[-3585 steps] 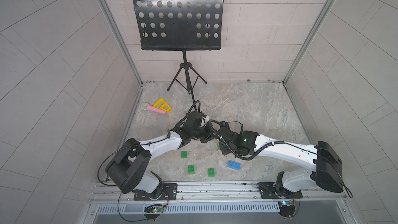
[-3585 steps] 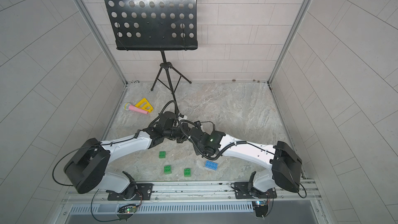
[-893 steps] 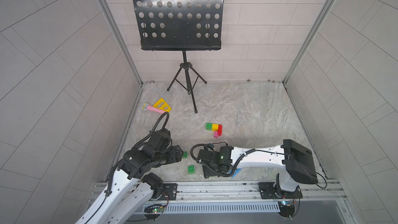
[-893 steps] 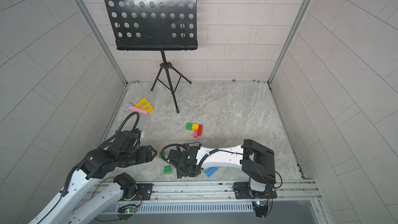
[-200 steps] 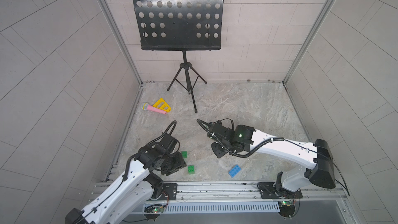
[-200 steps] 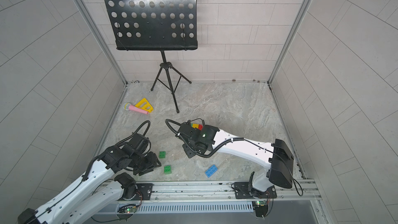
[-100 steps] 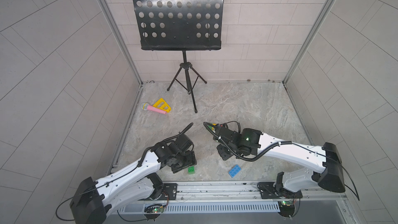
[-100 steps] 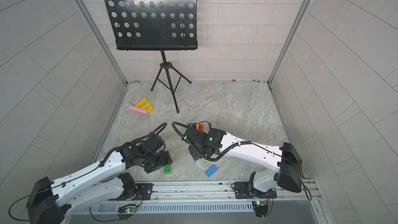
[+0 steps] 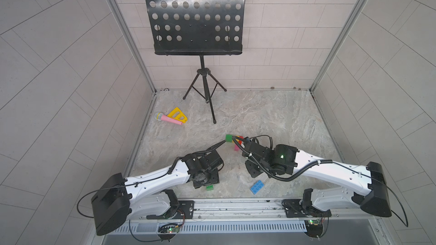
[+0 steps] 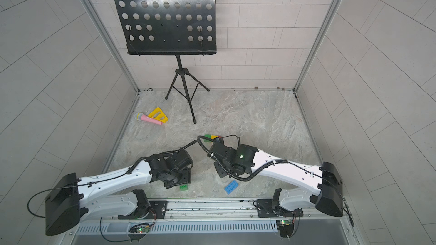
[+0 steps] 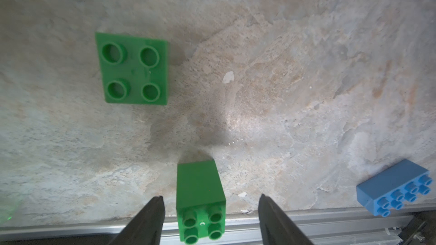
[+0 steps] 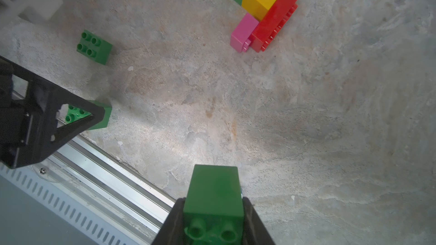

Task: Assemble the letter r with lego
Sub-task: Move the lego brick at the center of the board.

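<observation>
White-shelled arms (image 9: 160, 178), black joints, ribbed black cables (image 9: 285, 180), green status light (image 9: 281, 156), black left gripper (image 11: 210, 197).

No text, label or number can be read anywhere

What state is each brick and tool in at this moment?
left tool: open
right tool: shut on held green brick
straddled green brick: ungripped, studs up
third green brick: loose, studs up
blue brick: loose, studs up
four-brick assembly: joined, lying flat
</observation>
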{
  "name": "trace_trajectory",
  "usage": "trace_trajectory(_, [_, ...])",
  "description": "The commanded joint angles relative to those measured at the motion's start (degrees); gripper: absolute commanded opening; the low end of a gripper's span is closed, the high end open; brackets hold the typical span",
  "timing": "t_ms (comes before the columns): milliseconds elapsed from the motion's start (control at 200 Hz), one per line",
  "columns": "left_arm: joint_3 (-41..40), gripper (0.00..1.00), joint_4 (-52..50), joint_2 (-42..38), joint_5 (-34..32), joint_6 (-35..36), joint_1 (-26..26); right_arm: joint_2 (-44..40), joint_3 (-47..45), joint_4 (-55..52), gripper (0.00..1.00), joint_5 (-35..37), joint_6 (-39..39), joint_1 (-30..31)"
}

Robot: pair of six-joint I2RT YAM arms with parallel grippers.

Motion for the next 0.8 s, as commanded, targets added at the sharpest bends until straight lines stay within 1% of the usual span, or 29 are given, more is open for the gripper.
trace_trajectory(0, [-1.33, 0.67, 0.62, -0.55, -2.29, -2.03, -0.3, -3.07, -1.85, -1.39, 0.0, 3.14, 2.55, -0.36])
trace_trajectory(305, [-1.33, 0.65, 3.29, 4.35, -1.76, -2.33, -2.38, -6.85, -4.78, -1.68, 0.0, 3.7, 4.28, -1.83])
trace_trajectory(555, [-1.86, 0.51, 4.65, 6.05, -1.98, -2.26, -2.66, -7.64, -5.04, -2.65, 0.0, 3.82, 4.05, -2.39])
trace_trajectory(655, [-1.7, 0.49, 4.6, 6.93, -2.28, -1.95, -2.63, -7.99, -5.22, -2.83, 0.0, 3.8, 3.98, -2.73])
trace_trajectory(791, [-1.2, 0.42, 4.59, 8.67, -2.67, -1.34, -3.23, -8.33, -5.44, -3.05, 0.0, 3.79, 3.81, -3.25])
